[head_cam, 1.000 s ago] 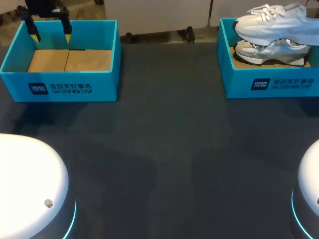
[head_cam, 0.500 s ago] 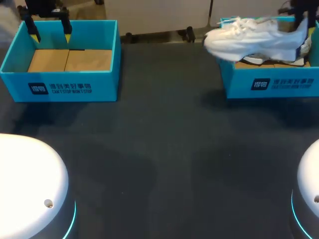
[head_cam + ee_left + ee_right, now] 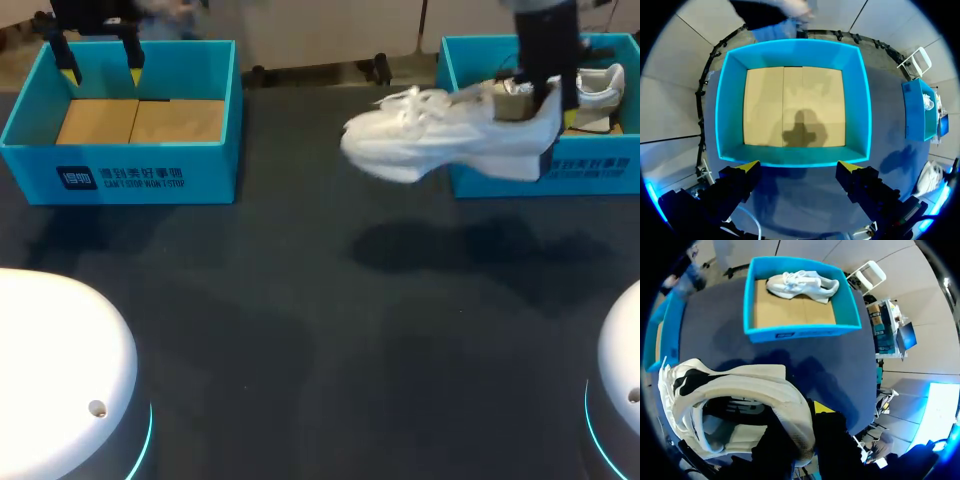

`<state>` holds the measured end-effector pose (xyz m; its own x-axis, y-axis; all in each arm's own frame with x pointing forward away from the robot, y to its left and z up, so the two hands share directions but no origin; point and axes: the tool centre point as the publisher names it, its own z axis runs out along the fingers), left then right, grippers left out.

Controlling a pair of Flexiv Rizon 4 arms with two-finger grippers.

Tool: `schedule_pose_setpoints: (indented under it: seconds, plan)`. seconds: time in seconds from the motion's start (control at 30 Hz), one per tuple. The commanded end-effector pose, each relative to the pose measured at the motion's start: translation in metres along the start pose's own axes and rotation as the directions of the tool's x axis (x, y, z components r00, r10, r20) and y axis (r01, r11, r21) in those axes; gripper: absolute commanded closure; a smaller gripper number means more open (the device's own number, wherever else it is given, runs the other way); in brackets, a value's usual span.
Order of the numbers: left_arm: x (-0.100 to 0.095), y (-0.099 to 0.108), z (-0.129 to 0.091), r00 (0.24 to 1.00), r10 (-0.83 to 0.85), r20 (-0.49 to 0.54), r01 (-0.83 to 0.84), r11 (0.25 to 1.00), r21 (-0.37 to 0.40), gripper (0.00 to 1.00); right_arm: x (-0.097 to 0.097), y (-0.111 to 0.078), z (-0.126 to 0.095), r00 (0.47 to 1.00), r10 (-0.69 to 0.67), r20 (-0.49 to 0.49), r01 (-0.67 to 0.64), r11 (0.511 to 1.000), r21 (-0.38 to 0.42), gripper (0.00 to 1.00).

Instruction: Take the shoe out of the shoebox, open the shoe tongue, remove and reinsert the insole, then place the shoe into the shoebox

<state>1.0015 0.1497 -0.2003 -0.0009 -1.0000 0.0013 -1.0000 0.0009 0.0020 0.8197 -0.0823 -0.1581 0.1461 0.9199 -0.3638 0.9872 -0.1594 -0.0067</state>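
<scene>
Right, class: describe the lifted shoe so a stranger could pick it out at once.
On the dark table, find the blue box at the far right. In front of its left corner a white shoe hangs in the air, heel in the right gripper. Unlike the shoe lying in the box, it touches nothing below.

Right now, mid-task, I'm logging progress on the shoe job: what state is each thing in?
Right teal cardboard shoebox: open, no lid.
Left teal cardboard shoebox: open, brown floor showing.
White lace-up sneaker: held in the air, off the table.
Right gripper: shut on that sneaker's heel.
Second white sneaker: lying inside the right shoebox.
Left gripper: open, over the left shoebox.
</scene>
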Motion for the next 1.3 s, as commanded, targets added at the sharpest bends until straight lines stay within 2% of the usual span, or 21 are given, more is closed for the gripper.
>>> schedule_pose_setpoints:
  seconds: [0.03, 0.17, 0.3, 0.63, 0.7, 1.3]
  plan:
    - [0.0, 0.0, 0.0, 1.0, -0.001, 0.001, 0.001, 1.0, 0.0, 0.0, 0.027, -0.05, -0.004, 1.0, 0.0, 0.017, 0.001, 0.995, -0.103, 1.0]
    - [0.0, 0.0, 0.0, 1.0, -0.001, 0.001, 0.001, 1.0, 0.0, 0.0, 0.044, -0.074, -0.003, 1.0, -0.009, 0.022, 0.012, 0.995, -0.104, 1.0]
    - [0.0, 0.0, 0.0, 1.0, -0.001, 0.001, 0.001, 1.0, 0.0, 0.0, 0.057, -0.099, 0.003, 0.999, 0.027, -0.017, -0.029, 0.995, -0.097, 1.0]
    - [0.0, 0.0, 0.0, 1.0, -0.001, 0.001, 0.001, 1.0, 0.0, 0.0, 0.08, -0.134, 0.02, 0.999, 0.029, -0.024, -0.03, 0.999, -0.044, 1.0]
    - [0.0, 0.0, 0.0, 1.0, -0.001, 0.001, 0.001, 1.0, 0.0, 0.0, 0.082, -0.137, 0.021, 0.998, 0.041, -0.037, -0.042, 0.999, -0.023, 1.0]
    - [0.0, 0.0, 0.0, 1.0, -0.001, 0.001, 0.001, 1.0, 0.0, 0.0, 0.082, -0.137, 0.021, 0.998, 0.041, -0.037, -0.042, 0.999, -0.023, 1.0]
